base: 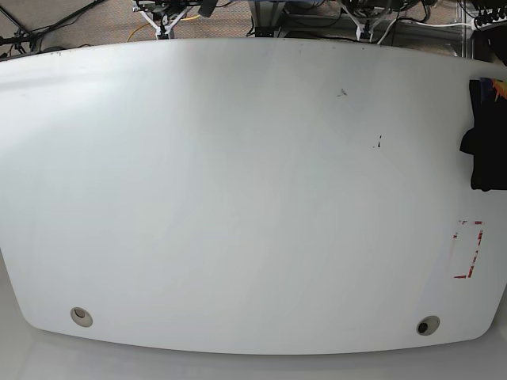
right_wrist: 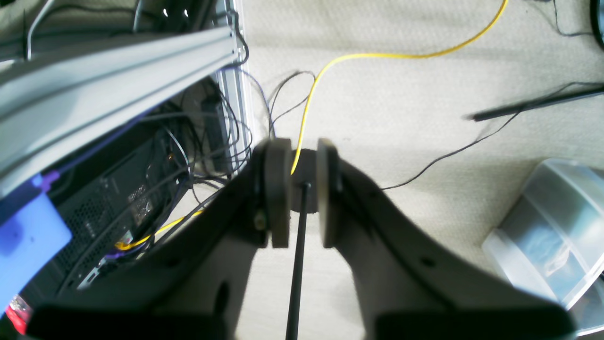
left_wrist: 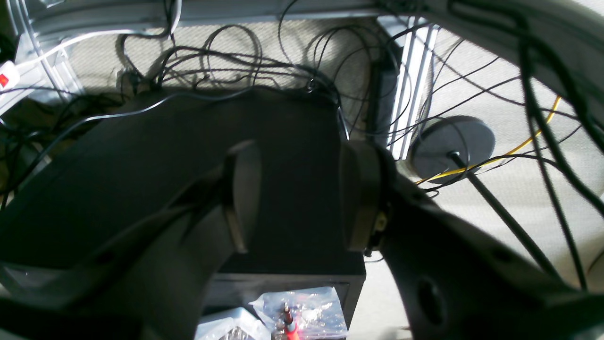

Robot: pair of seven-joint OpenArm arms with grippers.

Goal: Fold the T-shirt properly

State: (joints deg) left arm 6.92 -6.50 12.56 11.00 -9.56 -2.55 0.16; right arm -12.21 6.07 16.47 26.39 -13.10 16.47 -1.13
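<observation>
The T-shirt (base: 489, 134) shows only as a strip of black cloth at the right edge of the white table (base: 238, 198) in the base view, with a speck of orange print at its top; most of it is cut off by the frame. My right gripper appears at the top edge of the base view. My left gripper (left_wrist: 299, 198) looks down at the floor over a black box (left_wrist: 165, 156), its jaws partly open and empty. My right gripper (right_wrist: 302, 189) also faces the floor, with a narrow gap between its pads (right_wrist: 276, 189) and nothing in it.
A red-marked rectangle (base: 467, 249) lies near the table's right edge, below the shirt. Round holes (base: 80, 317) (base: 428, 325) sit at the front corners. On the floor are tangled cables, a yellow cable (right_wrist: 311, 94), a round stand base (left_wrist: 453, 141), an aluminium frame (right_wrist: 118, 71) and a clear plastic bin (right_wrist: 552, 231).
</observation>
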